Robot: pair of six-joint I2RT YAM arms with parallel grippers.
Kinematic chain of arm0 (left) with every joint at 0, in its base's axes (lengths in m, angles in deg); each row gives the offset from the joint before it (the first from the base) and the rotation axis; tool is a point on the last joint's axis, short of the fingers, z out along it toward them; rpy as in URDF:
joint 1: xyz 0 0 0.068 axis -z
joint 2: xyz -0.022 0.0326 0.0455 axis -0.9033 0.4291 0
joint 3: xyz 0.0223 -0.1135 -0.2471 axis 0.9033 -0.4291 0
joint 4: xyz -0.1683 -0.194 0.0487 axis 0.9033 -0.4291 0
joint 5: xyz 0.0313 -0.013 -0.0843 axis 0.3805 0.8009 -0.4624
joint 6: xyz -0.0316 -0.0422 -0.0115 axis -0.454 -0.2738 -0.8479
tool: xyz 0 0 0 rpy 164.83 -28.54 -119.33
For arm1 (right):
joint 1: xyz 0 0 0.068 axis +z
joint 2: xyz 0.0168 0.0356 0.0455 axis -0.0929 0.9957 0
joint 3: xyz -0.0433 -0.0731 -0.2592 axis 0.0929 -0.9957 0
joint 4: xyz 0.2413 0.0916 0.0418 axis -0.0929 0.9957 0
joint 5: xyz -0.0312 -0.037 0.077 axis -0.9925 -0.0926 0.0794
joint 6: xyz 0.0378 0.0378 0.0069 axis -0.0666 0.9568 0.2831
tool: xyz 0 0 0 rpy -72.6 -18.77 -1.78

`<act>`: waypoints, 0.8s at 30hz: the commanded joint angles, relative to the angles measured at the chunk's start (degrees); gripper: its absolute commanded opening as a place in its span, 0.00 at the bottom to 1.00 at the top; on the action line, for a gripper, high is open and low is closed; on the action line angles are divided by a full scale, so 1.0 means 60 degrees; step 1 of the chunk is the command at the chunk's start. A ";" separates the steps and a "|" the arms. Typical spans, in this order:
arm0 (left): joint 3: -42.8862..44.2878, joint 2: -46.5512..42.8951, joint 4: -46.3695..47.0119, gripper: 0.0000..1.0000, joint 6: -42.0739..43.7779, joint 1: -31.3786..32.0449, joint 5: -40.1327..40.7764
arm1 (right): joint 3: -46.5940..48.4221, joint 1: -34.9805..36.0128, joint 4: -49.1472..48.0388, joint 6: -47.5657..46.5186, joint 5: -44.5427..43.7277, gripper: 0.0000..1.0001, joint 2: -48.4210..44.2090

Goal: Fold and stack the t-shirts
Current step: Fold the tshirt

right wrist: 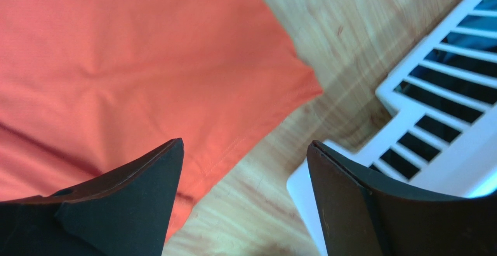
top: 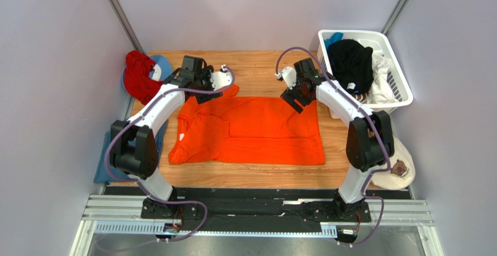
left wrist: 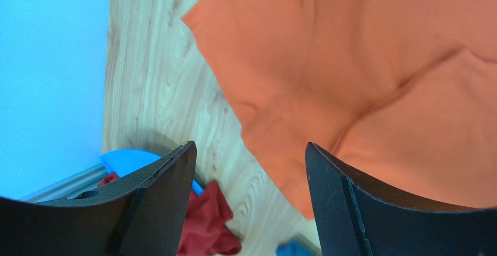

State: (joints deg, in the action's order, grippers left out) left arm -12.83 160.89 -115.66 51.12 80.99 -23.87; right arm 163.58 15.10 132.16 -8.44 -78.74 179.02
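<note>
- Wood-grain table top (top: 256, 174) fills the middle of the overhead view, with both arm bases bolted along its near edge.
- At the near right corner, a beige cap with a bear face (top: 399, 168) sits at the table's edge, beside the right arm.
- At the near left, a dusty blue t-shirt (top: 102, 165) hangs over the table's left edge, partly hidden behind the left arm.
- In the centre, a bright orange t-shirt (top: 256, 131) lies spread flat on the wood, its collar toward the left and its hem toward the right.
- The left gripper (left wrist: 249, 154) hovers over the far left corner of the orange t-shirt. Its two dark fingers stand well apart and hold nothing; bare wood and the cloth's edge show between them.
- The right gripper (right wrist: 245, 148) hovers over the far right corner of the same shirt, just beside the basket. Its fingers are spread as wide as they go and are empty.
- At the far left corner lies a crumpled red cloth (top: 139, 75), touching a light blue item (top: 162, 66) that is too hidden to name.
- At the far right stands a white slatted laundry basket (top: 402, 87) holding a black garment (top: 350, 61) and a white garment (top: 382, 72).
</note>
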 commanded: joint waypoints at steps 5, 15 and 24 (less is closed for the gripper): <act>0.2321 0.1828 -0.1052 0.77 -0.0360 -0.0522 -0.1305 | 0.2250 -0.1117 0.0255 0.0500 0.1546 0.81 0.1802; 0.3463 0.3161 -0.1096 0.79 -0.0609 -0.0683 -0.1188 | 0.3584 -0.1734 0.0797 0.0178 0.1795 0.81 0.3531; 0.3728 0.3602 -0.1287 0.78 -0.0317 -0.0698 -0.0953 | 0.3834 -0.2100 0.1002 -0.0129 0.1839 0.80 0.4118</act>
State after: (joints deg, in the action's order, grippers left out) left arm 6.85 182.24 -122.68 48.74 77.21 -28.91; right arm 183.71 3.47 137.47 -7.53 -68.83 202.99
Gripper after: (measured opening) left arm 0.783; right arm 0.802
